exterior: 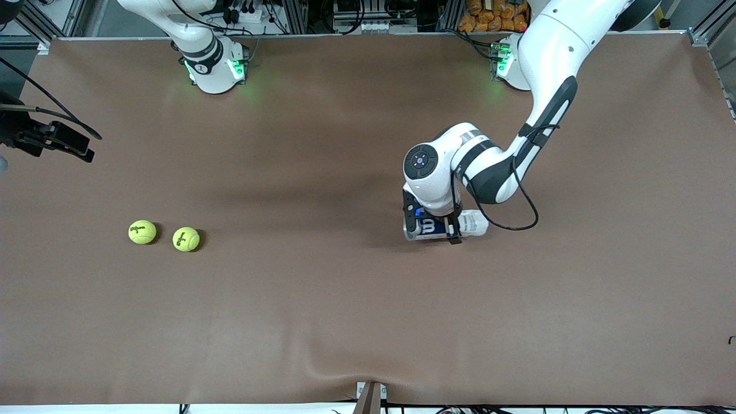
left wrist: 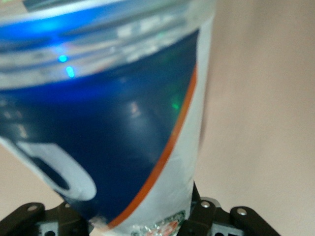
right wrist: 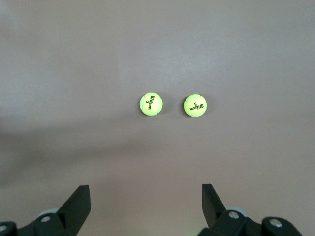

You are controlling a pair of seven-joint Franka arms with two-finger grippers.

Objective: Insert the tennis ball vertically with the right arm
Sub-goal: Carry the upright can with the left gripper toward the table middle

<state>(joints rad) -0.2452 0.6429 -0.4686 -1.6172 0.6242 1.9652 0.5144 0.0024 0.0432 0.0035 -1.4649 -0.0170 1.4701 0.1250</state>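
Two yellow-green tennis balls lie side by side on the brown table toward the right arm's end; the right wrist view shows both balls from high above. My right gripper hangs open and empty well above the table; its black hand shows at that end. A clear ball can with a blue, white and orange label is held on its side above mid-table. My left gripper is shut on the can, which fills the left wrist view.
Both arm bases stand along the table edge farthest from the front camera. A cable loop hangs from the left arm beside the can. The cloth puckers at the nearest edge.
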